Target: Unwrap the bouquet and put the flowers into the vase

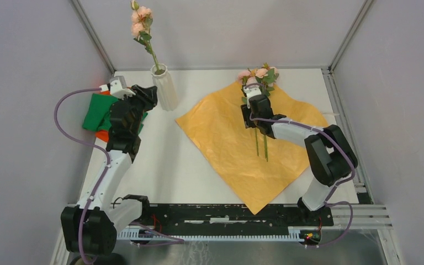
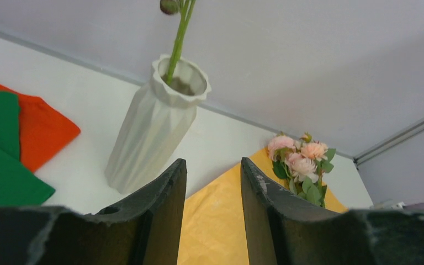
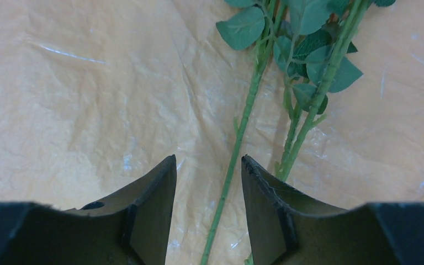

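Top external, vase point(image 1: 164, 91) at table's point(image 1: 160, 165) back edge (stem point(image 1: 153, 55) inside), sheet point(image 1: 221, 138) near.

We find no text, label, brand, number or sign that can be read in any of the three views.
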You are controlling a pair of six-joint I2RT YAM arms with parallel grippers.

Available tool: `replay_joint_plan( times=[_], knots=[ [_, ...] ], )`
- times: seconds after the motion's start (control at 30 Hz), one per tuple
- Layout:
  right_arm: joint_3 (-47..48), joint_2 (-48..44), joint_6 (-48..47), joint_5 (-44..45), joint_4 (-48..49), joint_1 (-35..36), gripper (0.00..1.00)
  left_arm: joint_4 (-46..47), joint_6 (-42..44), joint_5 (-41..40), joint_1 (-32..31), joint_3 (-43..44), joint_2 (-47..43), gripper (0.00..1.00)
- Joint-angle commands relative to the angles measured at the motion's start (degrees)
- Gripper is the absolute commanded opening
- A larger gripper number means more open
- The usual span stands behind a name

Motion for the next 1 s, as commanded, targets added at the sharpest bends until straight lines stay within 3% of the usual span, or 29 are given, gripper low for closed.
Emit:
replay_joint_plan(
  times=[0.0, 0.17, 0.27, 0.37, 0.53, 0.7, 0.97],
  knots=[
    [0.1, 2.6, 1.1, -1.1, 1.8, -1.4, 0.53, -3.3, -1.8, -0.3, -2.7, -1.0, -3.0, 0.47],
    [0.4, 5.7, 1.3, -1.6, 2.7, -2.2, 0.53, -5.6, -0.7, -3.1, -8.7, -2.4, -5.8, 0.48],
    [0.6, 7.5, 1.4, -1.9, 2.8, -2.3, 0.47, -6.7, 1.0, -6.1, -13.0, -2.2, -5.6, 0.49],
    [0.6, 8.6, 1.5, -2.0, 2.8, -2.5, 0.34, -6.6, 1.2, -7.2, -14.8, -1.9, -4.3, 0.49],
    [-0.2, 8.9, 1.9, -3.1, 3.4, -2.6, 0.01, -6.4, 2.1, -7.6, -16.2, -1.9, -3.1, 0.49],
    [-0.4, 7.1, 2.0, -4.8, 3.4, -2.7, 0.0, -6.4, 2.8, -6.6, -16.5, -1.5, -2.0, 0.49],
    [-3.8, -5.4, 2.2, -7.5, 4.8, -2.3, 0.0, -3.0, 0.6, -3.2, -18.9, -1.6, 2.9, 0.49]
  ],
)
